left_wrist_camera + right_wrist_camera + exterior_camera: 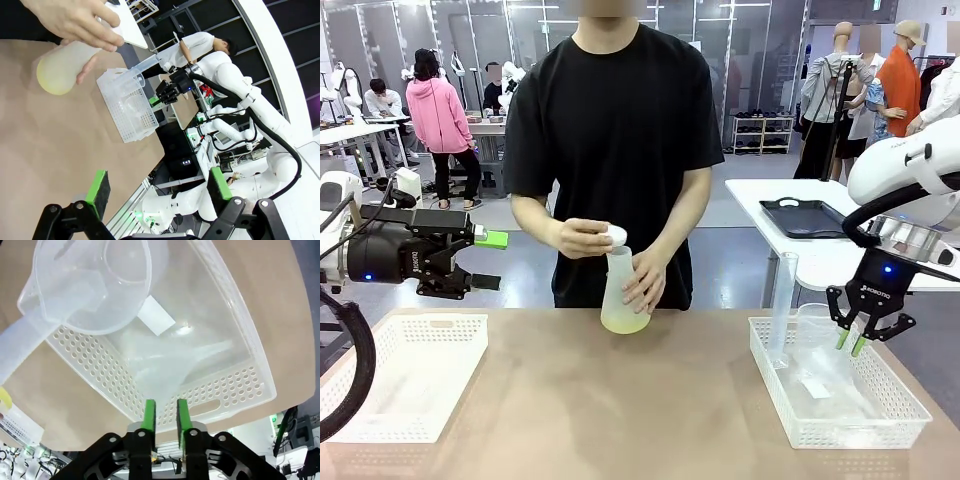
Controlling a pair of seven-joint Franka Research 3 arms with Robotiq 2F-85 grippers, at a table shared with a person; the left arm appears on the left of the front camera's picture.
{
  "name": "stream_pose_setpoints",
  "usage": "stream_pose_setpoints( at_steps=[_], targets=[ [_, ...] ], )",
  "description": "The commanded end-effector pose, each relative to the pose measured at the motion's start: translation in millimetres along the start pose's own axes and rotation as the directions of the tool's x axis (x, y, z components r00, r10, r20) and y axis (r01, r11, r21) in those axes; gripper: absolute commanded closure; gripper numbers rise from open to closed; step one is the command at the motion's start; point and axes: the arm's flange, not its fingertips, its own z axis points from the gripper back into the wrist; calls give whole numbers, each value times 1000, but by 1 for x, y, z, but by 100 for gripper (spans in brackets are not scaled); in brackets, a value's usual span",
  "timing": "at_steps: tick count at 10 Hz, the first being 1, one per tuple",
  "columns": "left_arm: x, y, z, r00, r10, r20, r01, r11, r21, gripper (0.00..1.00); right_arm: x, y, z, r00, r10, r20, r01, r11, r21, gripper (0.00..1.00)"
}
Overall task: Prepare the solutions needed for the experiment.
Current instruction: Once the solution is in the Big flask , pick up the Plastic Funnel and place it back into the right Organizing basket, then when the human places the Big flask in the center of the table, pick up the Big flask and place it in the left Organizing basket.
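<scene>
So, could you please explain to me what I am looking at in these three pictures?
These are two white robot arms at a brown table, with a person opposite. The front view looks across the table from between the arms. The other two views come from a camera on each arm's wrist, looking along its fingers. The left tool hangs open and empty at the left. The right tool, its fingers slightly apart and empty, hovers over the right basket, which holds a measuring cylinder and a clear handled beaker. The left basket is white too. In the middle the person holds a frosted flask with a little yellow-green liquid, one hand on its body, the other hand at its mouth.
</scene>
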Motion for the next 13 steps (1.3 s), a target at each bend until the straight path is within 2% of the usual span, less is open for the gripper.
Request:
stream_pose_setpoints(
  at_steps=[1, 3, 4, 13],
  targets=[
    [0, -3, 0, 1000, 14, 1, -14, 1000, 7, 0, 2, 2, 1, 998, -48, 38, 49, 999, -8, 57],
    [0, -3, 0, 1000, 14, 1, -14, 1000, 7, 0, 3, -1, 1, 995, -72, 68, 73, 997, -6, 54],
    [0, -3, 0, 1000, 14, 1, -14, 1000, 7, 0, 3, 0, 2, 1000, -11, 22, 10, 1000, 9, 54],
    [0, -3, 0, 1000, 14, 1, -14, 1000, 7, 0, 3, 0, 2, 1000, -11, 22, 10, 1000, 9, 54]
  ],
)
